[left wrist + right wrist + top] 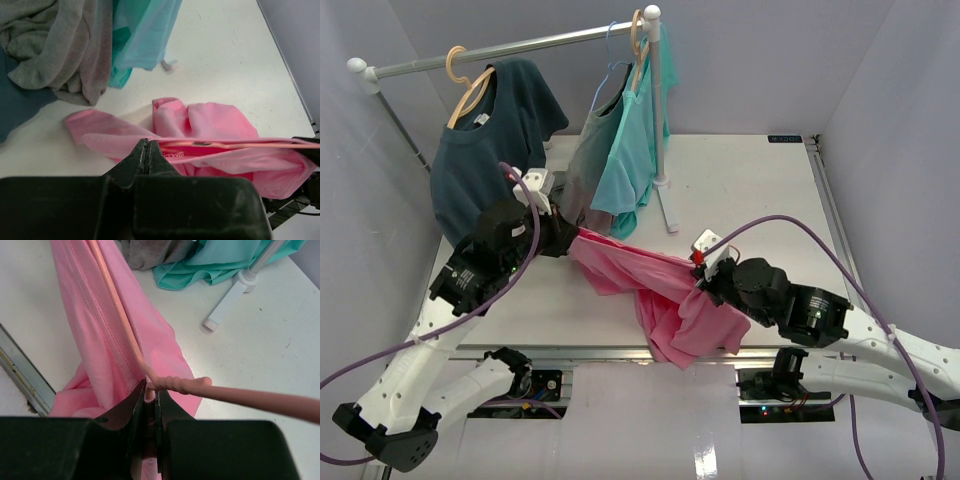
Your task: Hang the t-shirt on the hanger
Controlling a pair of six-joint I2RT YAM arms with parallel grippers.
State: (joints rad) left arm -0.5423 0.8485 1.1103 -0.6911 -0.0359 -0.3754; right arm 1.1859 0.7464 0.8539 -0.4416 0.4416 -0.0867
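Observation:
The pink t-shirt (655, 290) hangs stretched between my two grippers above the table's front, its lower part drooping over the front edge. My left gripper (568, 240) is shut on one end of the shirt's edge, seen in the left wrist view (147, 146) with the shirt (215, 125) beyond it. My right gripper (706, 283) is shut on the thin pink hanger (175, 384) at its twisted neck, next to the shirt's collar (100, 315). One hanger arm runs up inside the shirt. The hook stem runs off to the right. The hanger wire also shows inside the shirt's opening (240, 146).
A clothes rack (520, 45) stands at the back. It holds a navy shirt (480, 150) on a tan wooden hanger, a grey shirt (588, 170) and a turquoise shirt (635, 150). The rack's white foot (225, 310) lies just beyond the pink shirt. A metal rail (20, 380) edges the table front.

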